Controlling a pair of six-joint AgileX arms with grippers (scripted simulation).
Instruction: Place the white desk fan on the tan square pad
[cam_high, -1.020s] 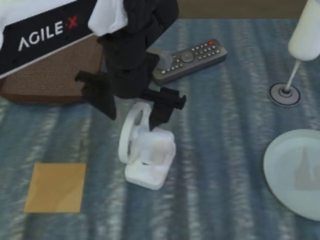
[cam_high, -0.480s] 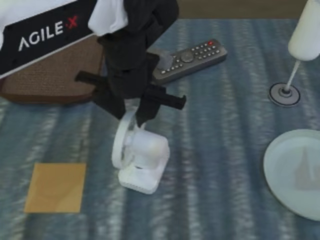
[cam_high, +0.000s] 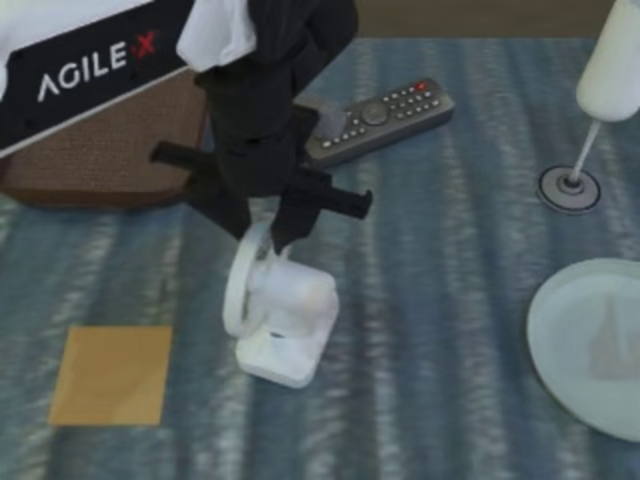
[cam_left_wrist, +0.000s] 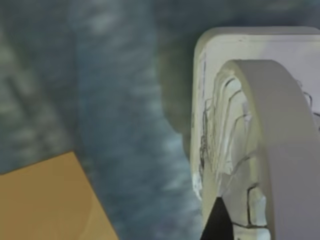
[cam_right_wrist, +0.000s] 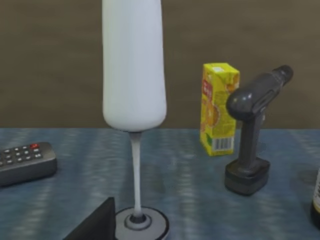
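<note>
The white desk fan (cam_high: 285, 315) stands left of the table's middle, ring grille upright and turned toward the left. My left gripper (cam_high: 262, 228) comes down on it from above and is shut on the top of the ring. In the left wrist view the ring (cam_left_wrist: 280, 150) fills one side, with a black fingertip (cam_left_wrist: 216, 226) against the grille. The tan square pad (cam_high: 112, 373) lies flat at the front left, apart from the fan's base; its corner (cam_left_wrist: 45, 200) shows in the left wrist view. My right gripper (cam_right_wrist: 95, 225) is out of the top view, parked near the lamp.
A dark brown tray (cam_high: 100, 150) sits at the back left under the left arm. A grey remote (cam_high: 380, 115) lies behind the fan. At the right stand a white lamp (cam_high: 610, 70) and a pale round plate (cam_high: 590, 345). A juice carton (cam_right_wrist: 218, 115) and a drill (cam_right_wrist: 252, 135) stand beyond.
The left gripper's fingers, spread wide a second ago, have closed on the fan's ring. The fan has shifted a little to the left. Nothing has moved in the last half second.
</note>
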